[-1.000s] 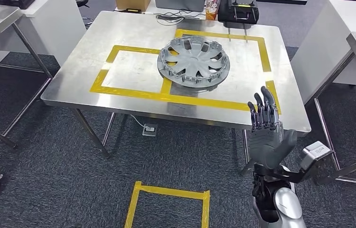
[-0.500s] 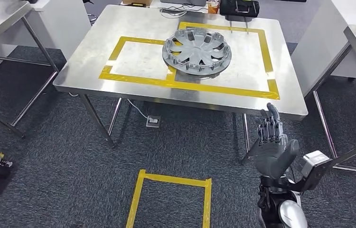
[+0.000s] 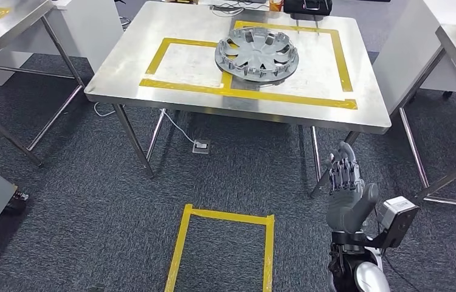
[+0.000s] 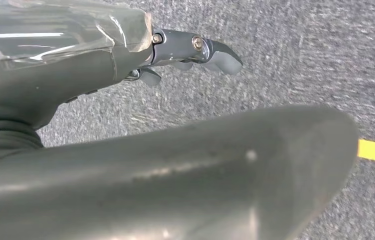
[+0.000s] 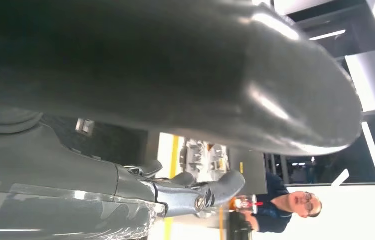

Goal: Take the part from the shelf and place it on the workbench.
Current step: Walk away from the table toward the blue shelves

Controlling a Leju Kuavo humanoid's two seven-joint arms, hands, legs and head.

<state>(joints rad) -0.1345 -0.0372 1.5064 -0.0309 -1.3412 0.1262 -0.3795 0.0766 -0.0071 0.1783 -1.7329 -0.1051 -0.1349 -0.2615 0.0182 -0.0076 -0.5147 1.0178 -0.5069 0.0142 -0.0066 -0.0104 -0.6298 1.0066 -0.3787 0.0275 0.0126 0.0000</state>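
Grey carpet (image 3: pixel 79 201), yellow tape squares. Part: grey wheel cover (image 3: pixel 256 56), upper centre of frame, flat on steel workbench (image 3: pixel 152 91), straddling its yellow tape lines. Right hand (image 3: pixel 346 188), lower right, raised off table, fingers extended, holding nothing. Left hand (image 4: pixel 125 75): over carpet, fingers apart, empty. Person (image 5: pixel 288 210) beyond table.

Taped steel workbench (image 3: pixel 122 76) bearing hubcap (image 3: pixel 256 54)

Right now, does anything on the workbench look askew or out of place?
Slightly: the grey wheel cover lies flat on the steel workbench but straddles the yellow tape line dividing the two marked boxes, rather than sitting inside one. No damage or spill shows.
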